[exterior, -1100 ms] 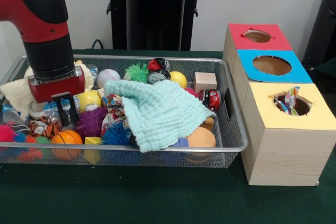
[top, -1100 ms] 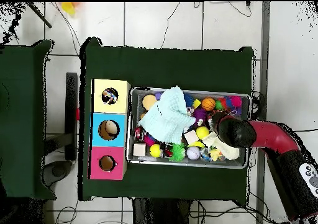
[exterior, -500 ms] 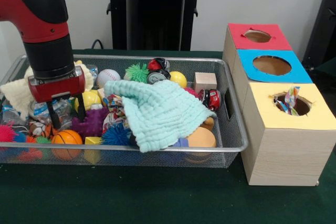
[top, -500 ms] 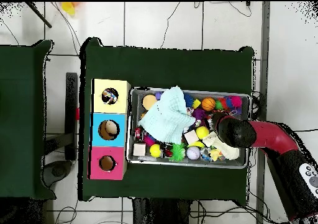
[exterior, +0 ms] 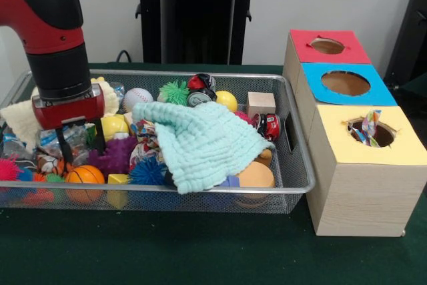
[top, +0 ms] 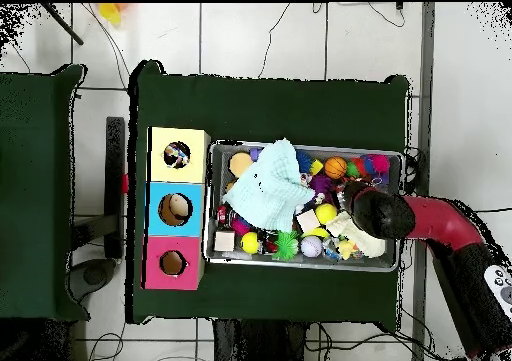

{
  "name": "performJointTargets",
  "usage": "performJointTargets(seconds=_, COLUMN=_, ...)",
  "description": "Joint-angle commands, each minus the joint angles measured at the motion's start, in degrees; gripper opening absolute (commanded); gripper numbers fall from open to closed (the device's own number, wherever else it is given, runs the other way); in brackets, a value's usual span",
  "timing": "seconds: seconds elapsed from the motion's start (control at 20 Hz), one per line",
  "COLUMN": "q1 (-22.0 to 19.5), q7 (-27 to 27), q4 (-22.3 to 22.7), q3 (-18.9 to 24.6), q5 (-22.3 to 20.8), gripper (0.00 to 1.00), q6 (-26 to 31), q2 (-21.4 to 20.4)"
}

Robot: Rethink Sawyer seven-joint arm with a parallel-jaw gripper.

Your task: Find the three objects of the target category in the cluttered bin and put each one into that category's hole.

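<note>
The pincer (exterior: 80, 143) hangs spread and empty over a clear crinkly wrapper (exterior: 60, 139) at the wire bin (exterior: 293, 165) end farthest from the yellow box (exterior: 363, 165); best to descend straight, pinching only the wrapper

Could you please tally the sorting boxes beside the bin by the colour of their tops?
Red top: 1
Blue top: 1
Yellow top: 1
Total: 3
</note>
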Motion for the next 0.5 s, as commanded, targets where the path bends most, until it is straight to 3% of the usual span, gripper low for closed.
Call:
performJointTargets(seconds=0.05, q1=-3.41, q7=-7.08, q4=1.48, q3=-1.55, q5=-2.44, gripper=1.0, q6=0.05, q2=-0.87)
performJointTargets(seconds=0.3, q1=-6.38, q7=-12.76, q4=-0.54, q3=0.3, q5=-1.88, gripper=1.0, q6=2.89, q2=0.96)
performJointTargets(seconds=0.5, q1=-6.85, q7=-12.86, q4=-1.14, q3=0.35, q5=-3.12, gripper=1.0, q6=1.66, q2=2.99)
